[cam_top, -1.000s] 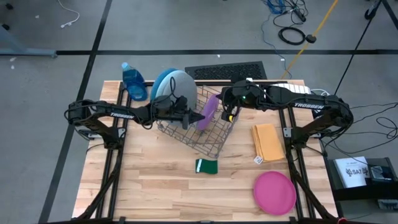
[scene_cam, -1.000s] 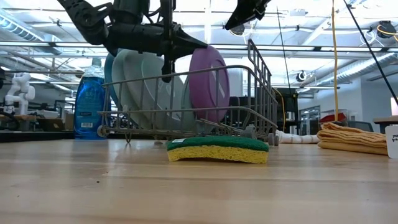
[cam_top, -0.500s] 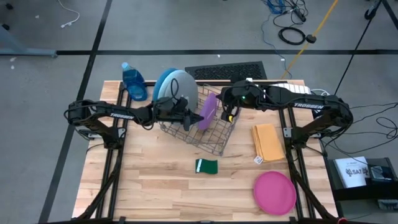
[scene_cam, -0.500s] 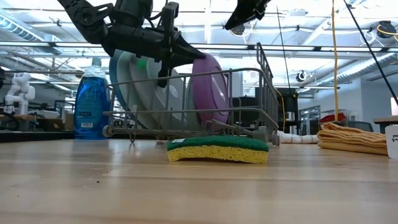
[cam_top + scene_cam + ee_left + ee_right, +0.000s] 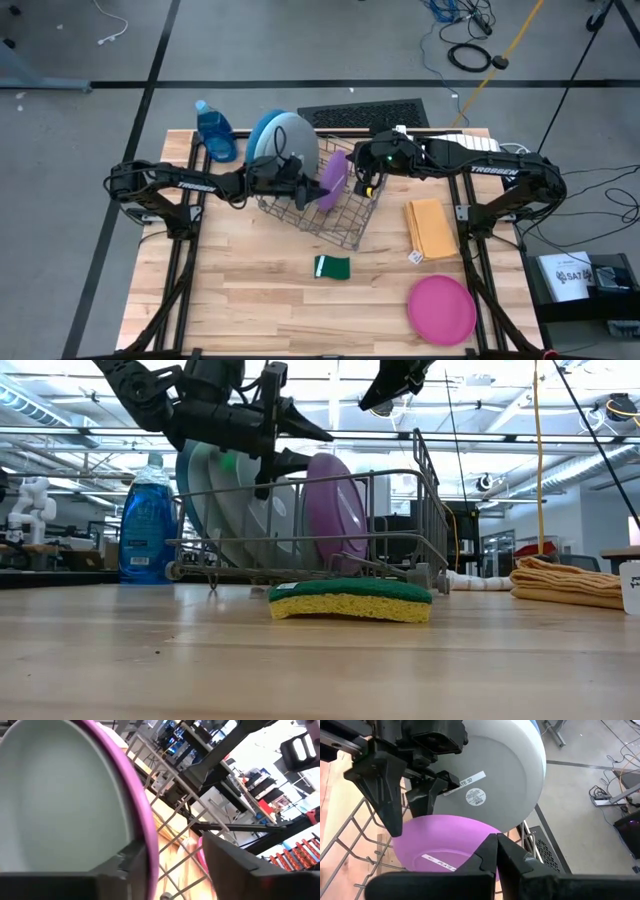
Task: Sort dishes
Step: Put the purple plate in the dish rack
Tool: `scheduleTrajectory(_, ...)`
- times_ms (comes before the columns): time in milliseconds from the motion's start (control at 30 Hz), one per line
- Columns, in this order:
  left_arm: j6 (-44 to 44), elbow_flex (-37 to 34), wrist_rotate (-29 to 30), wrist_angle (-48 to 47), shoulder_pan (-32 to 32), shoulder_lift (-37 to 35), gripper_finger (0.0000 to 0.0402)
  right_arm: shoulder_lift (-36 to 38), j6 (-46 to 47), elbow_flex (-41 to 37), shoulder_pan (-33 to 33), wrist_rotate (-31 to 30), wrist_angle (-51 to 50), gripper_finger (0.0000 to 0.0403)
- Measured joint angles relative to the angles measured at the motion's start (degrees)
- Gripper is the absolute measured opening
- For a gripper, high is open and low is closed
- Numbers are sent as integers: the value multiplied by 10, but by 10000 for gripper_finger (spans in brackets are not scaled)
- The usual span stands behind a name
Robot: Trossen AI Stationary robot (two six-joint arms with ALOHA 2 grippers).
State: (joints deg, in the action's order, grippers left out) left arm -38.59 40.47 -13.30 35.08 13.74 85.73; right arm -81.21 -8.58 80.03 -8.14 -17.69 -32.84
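A: Where is the purple plate (image 5: 335,510)?
B: It stands upright in the wire rack (image 5: 400,550). The left gripper (image 5: 300,445) has its fingers spread, one on each side of its upper rim.
A: And the right gripper (image 5: 368,184)?
B: Above the rack, fingers pressed together. The pale plate's label (image 5: 469,781) reads "PLATE 32".

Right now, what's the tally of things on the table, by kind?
Grey wire rack: 1
Round plastic plates: at least 5 seen: deep-blue, pale-blue, another pale one and purple racked, pink on the table
Green-and-yellow sponge: 1
Blue soap bottle: 1
Folded orange cloth: 1
Total: at least 9
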Motion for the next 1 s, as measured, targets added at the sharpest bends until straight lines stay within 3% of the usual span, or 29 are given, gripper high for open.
scheduleTrajectory(267, 0, 0, 3, 27, 2, -3, 261, 0, 2, 0, 0, 0, -3, 0)
scheduleTrajectory(633, 5, 0, 3, 33, 11, -6, 265, 0, 4, 0, 0, 0, -4, 0)
scheduleTrajectory(1000, 45, 1, 44, 12, 22, -53, 264, 0, 5, 0, 0, 0, -5, 0)
